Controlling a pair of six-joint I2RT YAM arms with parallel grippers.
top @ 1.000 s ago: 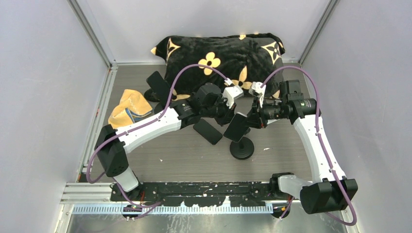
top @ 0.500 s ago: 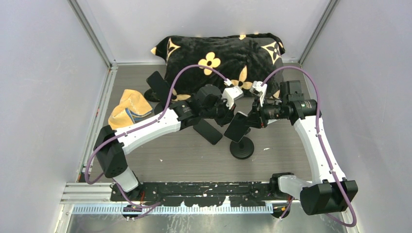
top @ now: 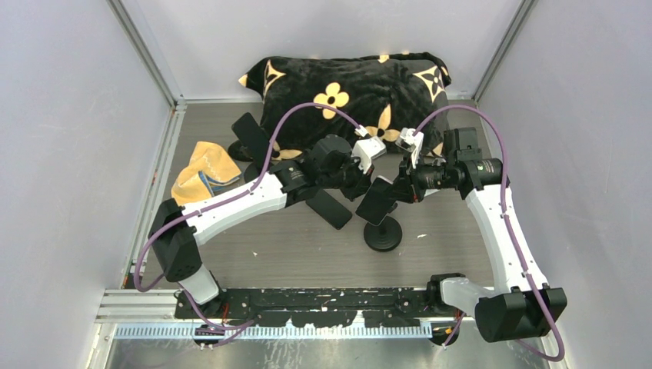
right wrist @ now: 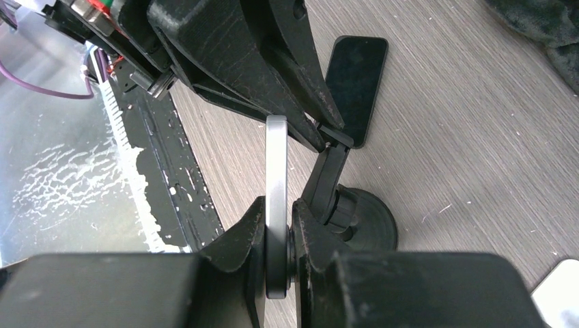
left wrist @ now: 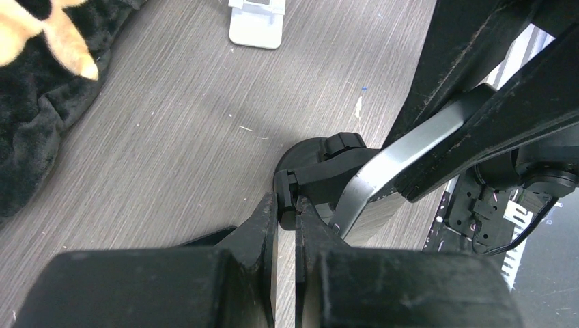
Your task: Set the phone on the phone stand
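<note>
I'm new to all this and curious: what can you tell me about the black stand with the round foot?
The black phone stand looks like plastic: a round flat base resting on the grey wood-grain table, a knobbed joint, and a slim arm rising at a tilt. The left gripper is shut on the arm's upper end. The grey-edged phone, clamped in the right gripper, hangs close beside the arm; contact is unclear.

black phone, black stand, gold-flowered blanket
</note>
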